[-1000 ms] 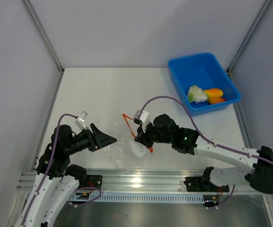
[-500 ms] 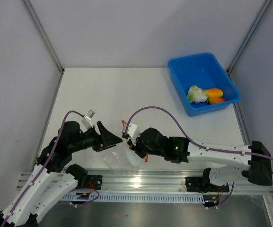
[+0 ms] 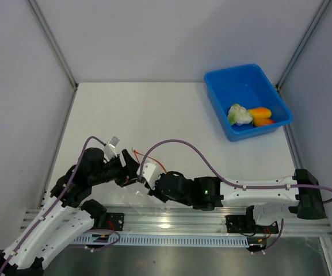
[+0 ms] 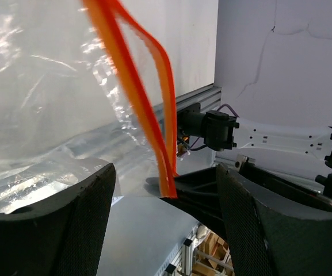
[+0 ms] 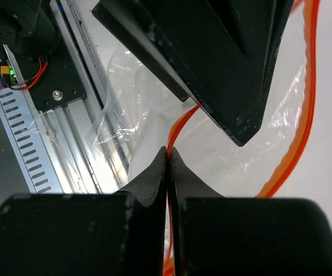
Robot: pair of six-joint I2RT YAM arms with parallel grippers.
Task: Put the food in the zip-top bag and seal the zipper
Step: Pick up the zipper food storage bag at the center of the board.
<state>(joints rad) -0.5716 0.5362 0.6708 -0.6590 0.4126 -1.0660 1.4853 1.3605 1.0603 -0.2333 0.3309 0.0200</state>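
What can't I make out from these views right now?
Top external: the left gripper and right gripper cover most of the zip-top bag.
Left wrist: the zipper runs off the top edge.
Right wrist: the left gripper hides the bag's upper part.
Top external: red-orange piece half hidden behind the yellow-orange piece.

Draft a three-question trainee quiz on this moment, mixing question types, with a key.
1. True or false: the food lies in the blue bin, not in the zip-top bag.
2. What does the right gripper pinch? A) the zipper; B) a piece of food; C) the bin's rim.
3. Fill in: the left gripper is ___ (open or shut), with the orange strip hanging between its fingers.

Key: 1 true. 2 A, the fingers are closed on the strip in the right wrist view. 3 open.
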